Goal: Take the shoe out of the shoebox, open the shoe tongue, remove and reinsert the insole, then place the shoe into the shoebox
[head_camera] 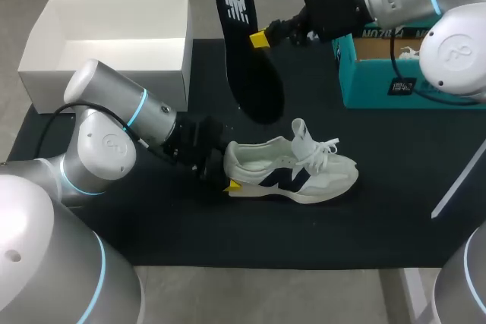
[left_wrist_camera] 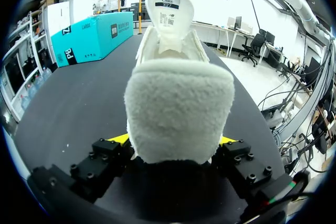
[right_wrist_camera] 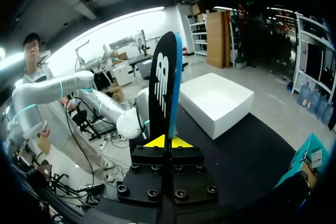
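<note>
A white sneaker [head_camera: 292, 172] with a dark side logo lies on its sole on the black mat, toe to the right, tongue pulled up. My left gripper [head_camera: 228, 180] holds its heel; in the left wrist view the fuzzy heel [left_wrist_camera: 178, 108] fills the space between both yellow tips of that gripper [left_wrist_camera: 173, 142]. A black insole [head_camera: 247, 51] with a white logo hangs in the air above the mat, behind the shoe. My right gripper [head_camera: 260, 39] is shut on the insole's edge. In the right wrist view the insole [right_wrist_camera: 164, 87] stands upright out of the gripper [right_wrist_camera: 168, 141].
The teal shoebox [head_camera: 380, 73] stands open at the back right, under my right arm, and shows ahead of the shoe [left_wrist_camera: 92, 35]. A white open box [head_camera: 106, 43] sits at the back left [right_wrist_camera: 215, 100]. The black mat [head_camera: 152, 218] covers the table.
</note>
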Tool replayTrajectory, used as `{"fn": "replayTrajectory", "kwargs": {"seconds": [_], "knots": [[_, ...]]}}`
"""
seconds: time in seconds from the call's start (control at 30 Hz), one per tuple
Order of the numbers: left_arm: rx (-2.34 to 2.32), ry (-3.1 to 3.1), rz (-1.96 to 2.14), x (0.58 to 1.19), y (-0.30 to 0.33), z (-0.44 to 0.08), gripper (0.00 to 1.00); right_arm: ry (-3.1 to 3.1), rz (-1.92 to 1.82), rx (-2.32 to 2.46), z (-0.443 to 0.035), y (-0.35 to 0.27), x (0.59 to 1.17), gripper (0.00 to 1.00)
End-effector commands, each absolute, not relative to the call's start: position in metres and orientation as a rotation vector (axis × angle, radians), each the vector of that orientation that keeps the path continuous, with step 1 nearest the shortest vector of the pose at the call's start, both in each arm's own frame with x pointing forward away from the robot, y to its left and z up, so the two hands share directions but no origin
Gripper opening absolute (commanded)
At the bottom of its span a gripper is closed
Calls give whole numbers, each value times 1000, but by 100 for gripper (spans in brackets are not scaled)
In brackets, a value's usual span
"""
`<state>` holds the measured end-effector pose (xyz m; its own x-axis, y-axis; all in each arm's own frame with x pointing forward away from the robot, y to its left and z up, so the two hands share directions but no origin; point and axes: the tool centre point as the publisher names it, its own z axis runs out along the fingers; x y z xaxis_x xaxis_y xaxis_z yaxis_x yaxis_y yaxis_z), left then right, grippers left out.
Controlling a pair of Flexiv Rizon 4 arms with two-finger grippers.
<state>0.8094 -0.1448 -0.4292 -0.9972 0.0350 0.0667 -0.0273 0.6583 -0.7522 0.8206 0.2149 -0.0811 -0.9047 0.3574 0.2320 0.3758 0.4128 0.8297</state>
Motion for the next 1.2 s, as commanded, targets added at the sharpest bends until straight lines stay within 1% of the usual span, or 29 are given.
{"fn": "replayTrajectory", "kwargs": {"seconds": [0.03, 0.2, 0.47, 0.77, 1.2], "knots": [[-7, -2791, 1268, 809, -145, -429, 0, -2625, -1548, -684, -82, 217, 821, 0], [-7, -2791, 1268, 809, -145, -429, 0, -2625, -1548, -684, -82, 217, 821, 0], [-7, -2791, 1268, 809, -145, -429, 0, -2584, -1508, -674, -51, 208, 780, 0], [-7, -2791, 1268, 809, -145, -429, 0, -2477, -1487, -828, -21, 194, 735, 0], [-7, -2791, 1268, 809, -145, -429, 0, -2388, -1571, -982, -2, 181, 680, 0]]}}
